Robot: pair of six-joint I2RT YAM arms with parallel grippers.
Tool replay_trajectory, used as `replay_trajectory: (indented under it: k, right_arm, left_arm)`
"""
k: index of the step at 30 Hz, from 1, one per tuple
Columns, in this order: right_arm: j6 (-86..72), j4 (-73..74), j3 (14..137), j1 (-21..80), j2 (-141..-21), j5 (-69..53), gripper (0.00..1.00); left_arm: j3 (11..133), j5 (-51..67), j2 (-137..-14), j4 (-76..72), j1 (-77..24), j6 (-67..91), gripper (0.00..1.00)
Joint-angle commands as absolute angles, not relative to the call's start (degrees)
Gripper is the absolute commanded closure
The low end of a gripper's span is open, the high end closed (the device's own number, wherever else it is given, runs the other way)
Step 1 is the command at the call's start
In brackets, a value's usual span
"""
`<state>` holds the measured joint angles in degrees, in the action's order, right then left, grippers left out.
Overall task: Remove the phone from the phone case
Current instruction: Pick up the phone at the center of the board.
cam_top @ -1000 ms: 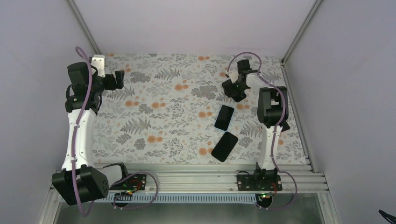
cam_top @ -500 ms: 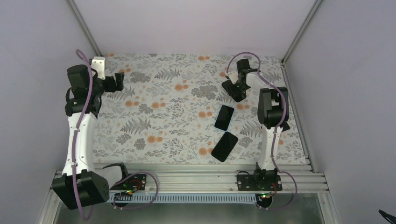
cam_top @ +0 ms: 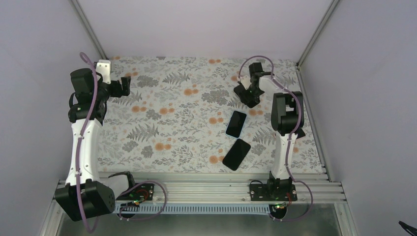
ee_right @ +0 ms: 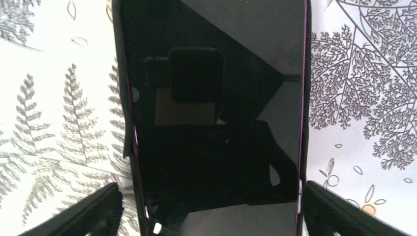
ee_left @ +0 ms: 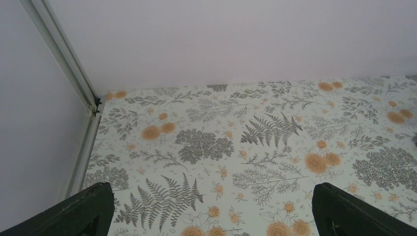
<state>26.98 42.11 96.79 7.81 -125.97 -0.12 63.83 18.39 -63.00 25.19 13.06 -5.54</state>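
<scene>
A black phone in its black case (cam_top: 236,123) lies flat on the flowered cloth, right of centre. In the right wrist view the phone (ee_right: 211,98) shows a thin magenta edge inside the case rim, and the case lip (ee_right: 129,145) stands off on the left. My right gripper (cam_top: 247,95) hovers right over the phone, open. There its fingers (ee_right: 93,211) frame the phone's sides; my right gripper (ee_right: 211,189) holds nothing. My left gripper (cam_top: 124,85) is at the far left, open and empty over bare cloth (ee_left: 211,196).
A second flat black slab (cam_top: 236,154) lies nearer the arms, just in front of the cased phone; whether it is a phone or a case I cannot tell. The enclosure walls and a metal post (ee_left: 64,59) border the cloth.
The right gripper has turned slightly over the phone and its jaws have narrowed somewhat. The left arm held still. Both black slabs stayed put.
</scene>
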Motion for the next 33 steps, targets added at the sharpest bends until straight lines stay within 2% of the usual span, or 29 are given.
replay_trajectory:
  k: [1,3,14,21,25,28,33]
  right_arm:
    - [27.7,44.3,98.1,7.8,-125.6,1.0,0.06]
    - [27.5,44.4,98.1,7.7,-126.2,0.7,0.0]
    - [27.5,50.7,106.6,5.9,-133.3,-3.7,0.01]
    - [28.3,51.3,106.0,5.5,-135.2,-4.0,0.0]
    - [27.9,52.0,105.7,5.5,-135.9,-4.9,0.08]
    - [27.5,52.8,105.6,5.5,-136.2,-6.9,0.09]
    - [27.5,54.9,106.6,5.5,-138.3,-8.9,0.16]
  left_arm:
    - [64.6,19.5,-62.7,24.8,13.4,-6.3,0.0]
    - [64.5,19.5,-62.4,24.8,13.3,-6.4,0.0]
    - [64.1,19.6,-62.0,24.7,13.3,-6.6,0.0]
    - [63.5,20.2,-61.7,24.3,13.4,-6.6,0.0]
    - [63.6,20.2,-61.8,24.3,13.4,-6.5,0.0]
    - [63.6,20.2,-61.9,24.3,13.4,-6.4,0.0]
    - [63.3,20.4,-61.8,24.3,13.4,-6.4,0.0]
